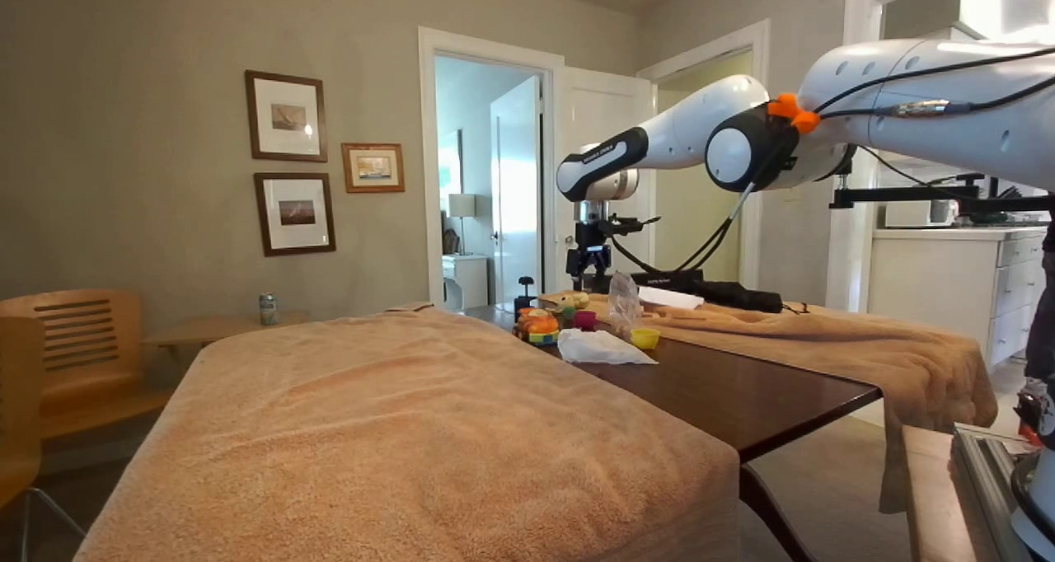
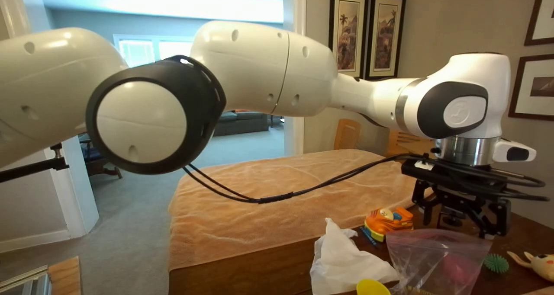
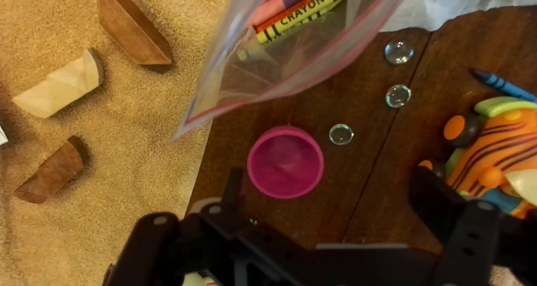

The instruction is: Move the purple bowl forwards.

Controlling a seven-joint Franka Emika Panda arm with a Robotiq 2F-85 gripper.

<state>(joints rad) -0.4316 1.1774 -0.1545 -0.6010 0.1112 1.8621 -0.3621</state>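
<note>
Getting the purple bowl [image 3: 286,164] seems the step; the claw [image 3: 328,187], spread wide, should line up and go down.

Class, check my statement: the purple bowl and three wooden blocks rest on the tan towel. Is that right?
Wrong about the purple bowl: the wrist view shows it on the dark wooden table. Three wooden blocks do rest on the tan towel.

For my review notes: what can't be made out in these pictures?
Purple bowl: clear in the wrist view; hazy in an exterior view, behind the plastic bag.
Orange toy: wrist view, cut by the right edge, partly behind the gripper.
Can: in an exterior view, label too small to read.
</note>
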